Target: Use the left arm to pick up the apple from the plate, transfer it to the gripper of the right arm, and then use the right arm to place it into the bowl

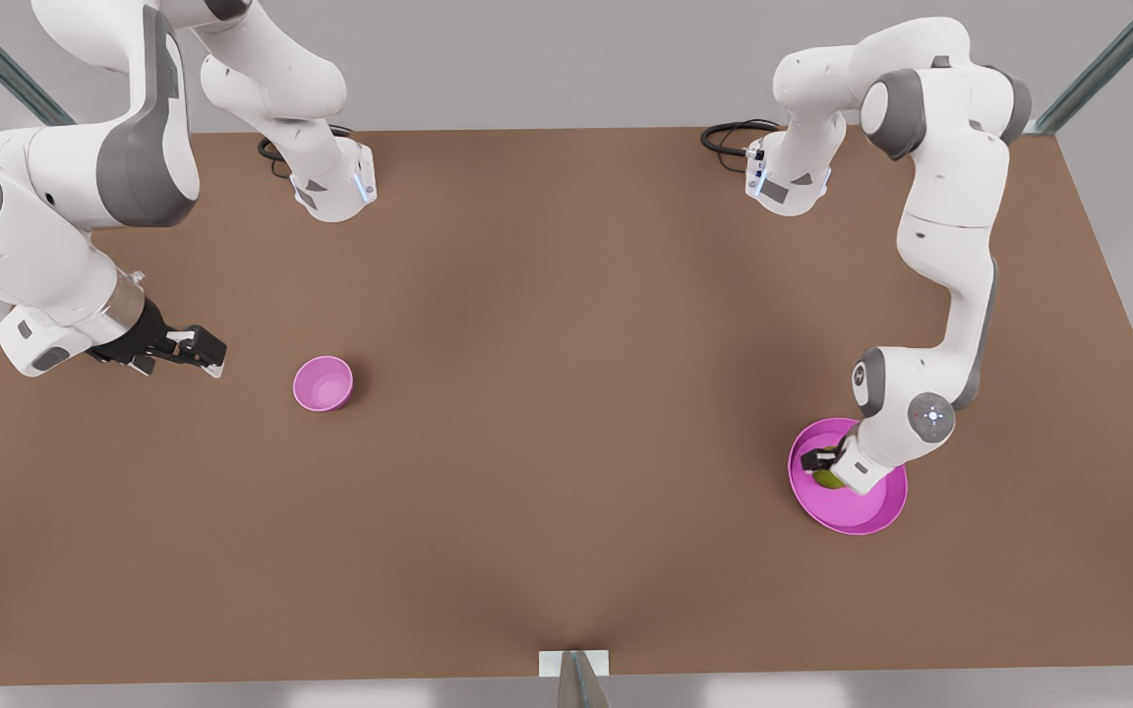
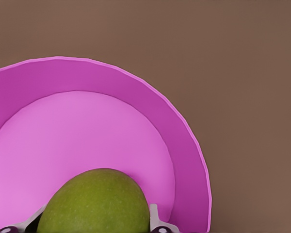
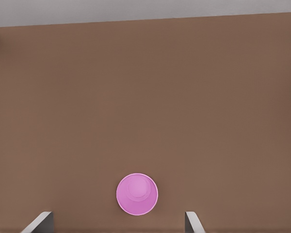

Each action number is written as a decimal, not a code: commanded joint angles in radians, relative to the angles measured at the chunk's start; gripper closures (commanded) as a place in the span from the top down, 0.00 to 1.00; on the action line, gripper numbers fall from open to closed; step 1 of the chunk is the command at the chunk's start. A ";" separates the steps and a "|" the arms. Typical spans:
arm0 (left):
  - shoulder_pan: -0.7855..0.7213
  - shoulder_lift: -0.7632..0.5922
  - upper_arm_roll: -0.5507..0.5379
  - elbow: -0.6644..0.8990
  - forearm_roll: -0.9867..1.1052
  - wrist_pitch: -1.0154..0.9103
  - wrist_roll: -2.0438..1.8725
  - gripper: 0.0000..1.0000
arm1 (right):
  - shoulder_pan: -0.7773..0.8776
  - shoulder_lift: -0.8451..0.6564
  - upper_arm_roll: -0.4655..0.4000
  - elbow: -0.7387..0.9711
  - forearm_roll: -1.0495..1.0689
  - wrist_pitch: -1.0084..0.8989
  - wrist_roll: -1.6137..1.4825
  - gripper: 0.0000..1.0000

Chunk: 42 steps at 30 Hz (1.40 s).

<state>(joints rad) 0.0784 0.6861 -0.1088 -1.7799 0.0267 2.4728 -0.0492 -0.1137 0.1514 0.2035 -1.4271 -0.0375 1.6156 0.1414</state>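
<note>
The yellow-green apple point(image 1: 828, 480) point(image 2: 94, 204) lies on the wide pink plate point(image 1: 866, 513) point(image 2: 87, 77) at the front view's right. My left gripper point(image 1: 822, 464) point(image 2: 95, 222) reaches down into the plate, and its fingers point(image 2: 153, 216) press against both sides of the apple, shut on it. The small deep pink bowl point(image 1: 323, 383) point(image 3: 137, 194) stands at the front view's left. My right gripper point(image 1: 199, 350) point(image 3: 117, 227) hovers to the left of the bowl, open and holding nothing, waiting.
The brown table point(image 1: 566, 413) stretches wide between bowl and plate. Both arm bases point(image 1: 335, 187) point(image 1: 788, 182) stand at the far edge with black cable loops. A small white bracket point(image 1: 573, 664) sits at the near edge.
</note>
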 commanded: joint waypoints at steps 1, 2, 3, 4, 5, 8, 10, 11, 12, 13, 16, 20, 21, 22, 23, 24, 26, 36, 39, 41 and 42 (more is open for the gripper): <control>0.001 0.000 0.000 0.000 0.004 0.012 -0.009 0.93 | 0.000 -0.001 0.001 0.000 0.001 0.000 0.000 1.00; 0.001 0.000 0.000 0.000 0.004 0.015 -0.008 0.88 | -0.001 -0.001 0.001 0.000 0.001 0.000 0.000 1.00; 0.001 0.000 0.000 0.000 0.004 0.015 -0.008 0.87 | 0.000 -0.001 0.001 0.000 0.001 0.000 0.001 1.00; 0.001 0.000 0.000 0.000 0.004 0.015 -0.008 0.87 | -0.001 -0.001 0.001 0.000 0.001 0.000 0.000 1.00; 0.001 0.000 0.000 0.000 0.004 0.015 -0.008 0.84 | -0.001 0.000 0.001 0.000 0.001 0.000 0.000 1.00; 0.001 0.000 0.000 0.000 0.004 0.015 -0.008 0.80 | -0.001 0.000 0.001 0.000 0.001 0.000 0.000 1.00; 0.000 -0.046 -0.002 0.000 0.004 -0.014 0.003 0.78 | -0.001 0.000 0.001 0.000 0.001 0.000 0.000 1.00; -0.006 -0.109 -0.006 0.000 0.004 -0.104 0.015 0.78 | -0.001 0.000 0.001 0.000 0.001 0.000 0.000 1.00; -0.008 -0.146 -0.017 0.000 0.004 -0.152 0.015 0.78 | -0.001 0.000 0.001 0.000 0.001 0.000 0.000 1.00; -0.008 -0.189 -0.046 0.019 0.002 -0.218 0.015 0.78 | -0.001 0.000 0.001 0.000 0.001 0.000 0.000 1.00; -0.006 -0.226 -0.192 0.177 -0.177 -0.431 0.017 0.78 | -0.001 0.000 0.001 0.000 0.001 0.000 0.001 1.00; -0.032 -0.169 -0.327 0.237 -0.284 -0.387 0.067 0.79 | -0.001 0.000 0.001 0.000 0.001 0.000 0.001 1.00; -0.035 -0.139 -0.341 0.261 -0.385 -0.350 0.216 0.79 | 0.000 0.002 0.002 0.000 0.001 0.000 0.003 1.00; -0.058 -0.120 -0.350 0.275 -0.456 -0.308 0.351 0.79 | 0.000 0.007 0.005 0.002 0.002 0.001 0.007 1.00; -0.077 -0.062 -0.371 0.330 -0.534 -0.299 0.454 0.79 | -0.003 0.007 0.007 0.005 0.068 0.004 0.017 1.00; -0.081 -0.002 -0.410 0.369 -0.623 -0.266 0.566 0.79 | -0.008 0.031 -0.004 0.008 0.212 0.009 0.037 1.00; -0.081 0.053 -0.479 0.393 -0.767 -0.207 0.773 0.78 | -0.008 0.096 -0.002 0.016 0.372 0.090 0.052 1.00; -0.335 0.220 -0.483 0.565 -1.452 -0.008 1.812 0.78 | -0.098 0.304 0.013 -0.263 1.485 0.316 -1.097 1.00; -0.428 0.309 -0.482 0.685 -1.492 0.077 1.927 0.75 | -0.159 0.494 0.013 -0.256 1.502 0.044 -1.583 1.00; -0.454 0.366 -0.482 0.741 -1.492 0.083 1.971 0.75 | -0.156 0.524 0.013 -0.243 1.487 -0.008 -1.738 1.00; -0.485 0.389 -0.482 0.775 -1.492 0.110 1.990 0.75 | -0.155 0.540 0.013 -0.187 1.441 -0.008 -1.738 1.00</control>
<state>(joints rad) -0.3915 1.0627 -0.5901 -1.0236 -1.4287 2.4952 1.0216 -0.2683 0.6801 0.2162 -1.6342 1.3801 1.7338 -0.4871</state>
